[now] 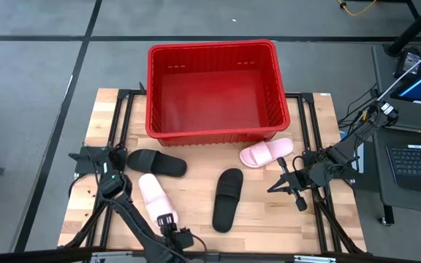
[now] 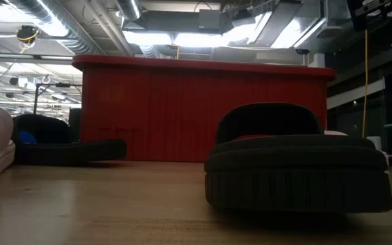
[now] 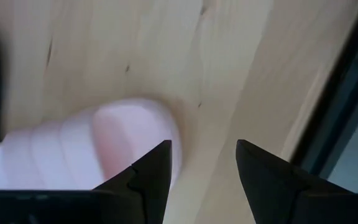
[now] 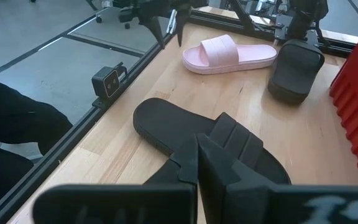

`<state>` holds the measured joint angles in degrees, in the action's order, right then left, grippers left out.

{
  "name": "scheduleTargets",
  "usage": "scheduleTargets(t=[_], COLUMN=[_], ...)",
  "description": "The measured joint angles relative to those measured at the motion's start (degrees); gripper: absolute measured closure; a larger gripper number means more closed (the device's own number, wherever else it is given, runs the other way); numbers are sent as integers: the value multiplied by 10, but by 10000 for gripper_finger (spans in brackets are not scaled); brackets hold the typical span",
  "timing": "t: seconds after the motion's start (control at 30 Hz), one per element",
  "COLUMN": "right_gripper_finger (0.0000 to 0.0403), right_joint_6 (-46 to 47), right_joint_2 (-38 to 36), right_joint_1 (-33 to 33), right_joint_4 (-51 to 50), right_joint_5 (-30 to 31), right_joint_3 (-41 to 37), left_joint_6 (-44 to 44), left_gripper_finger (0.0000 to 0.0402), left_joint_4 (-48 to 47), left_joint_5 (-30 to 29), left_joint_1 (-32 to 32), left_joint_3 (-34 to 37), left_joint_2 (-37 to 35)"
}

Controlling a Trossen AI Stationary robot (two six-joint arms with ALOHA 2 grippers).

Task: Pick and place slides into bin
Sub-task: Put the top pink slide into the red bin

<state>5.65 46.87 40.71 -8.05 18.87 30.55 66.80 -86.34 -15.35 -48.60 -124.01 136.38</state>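
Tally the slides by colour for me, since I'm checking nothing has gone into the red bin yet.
Pale pink slides: 2, one near the left end effector, one by the bin's front right corner
Black slides: 2, one on the left, one at centre
Inside the bin: 0
Total slides: 4

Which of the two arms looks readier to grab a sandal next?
Probably the left. Its gripper hangs open right at the end of a pink slide, whose tip shows beside its fingers. The right gripper is shut, off to the side.
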Motion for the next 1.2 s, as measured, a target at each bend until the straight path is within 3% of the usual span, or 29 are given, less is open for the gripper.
scheduleTargets(t=[1.2], right_gripper_finger=[398], right_joint_6=[1], right_joint_2=[0], right_joint_1=[0], right_joint_4=[1], right_joint_5=[0], right_joint_3=[0], left_joint_6=[31], left_gripper_finger=[230], left_joint_4=[-37], left_joint_5=[-26], left_joint_1=[-4], left_joint_3=[0], left_joint_2=[75])
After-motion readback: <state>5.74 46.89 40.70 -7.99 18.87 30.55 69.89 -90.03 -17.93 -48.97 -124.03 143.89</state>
